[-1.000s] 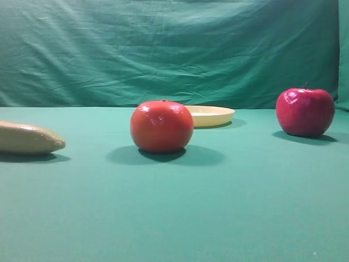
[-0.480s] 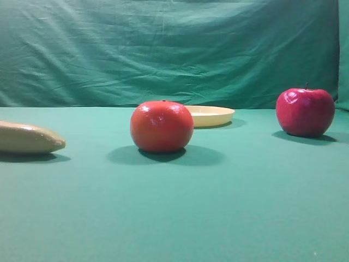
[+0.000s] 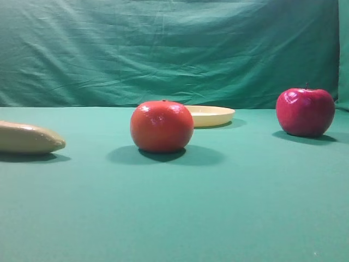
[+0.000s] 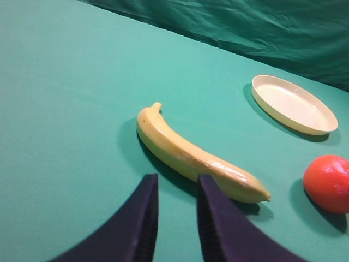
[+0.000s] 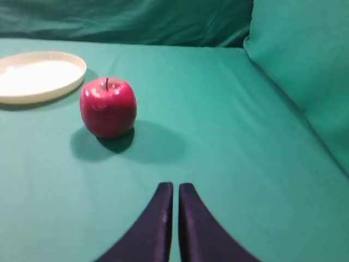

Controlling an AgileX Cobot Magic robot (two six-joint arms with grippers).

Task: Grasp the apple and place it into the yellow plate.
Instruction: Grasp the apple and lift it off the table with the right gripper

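The apple (image 3: 305, 113) is glossy dark red with a thin stem and stands upright on the green cloth at the right. In the right wrist view the apple (image 5: 108, 106) sits ahead and left of my right gripper (image 5: 175, 188), whose dark fingers are shut together on nothing, well short of it. The yellow plate (image 3: 214, 115) lies empty at the back, behind the orange fruit; the plate (image 5: 41, 76) is just left of the apple. My left gripper (image 4: 175, 183) hovers near the banana with its fingers slightly apart and nothing between them. Neither gripper shows in the exterior view.
A round orange-red fruit (image 3: 161, 126) stands in the middle, in front of the plate. A pale yellow banana (image 4: 191, 155) lies on the left. A green cloth backdrop (image 3: 174, 49) hangs behind, and a raised cloth wall (image 5: 305, 71) borders the right side.
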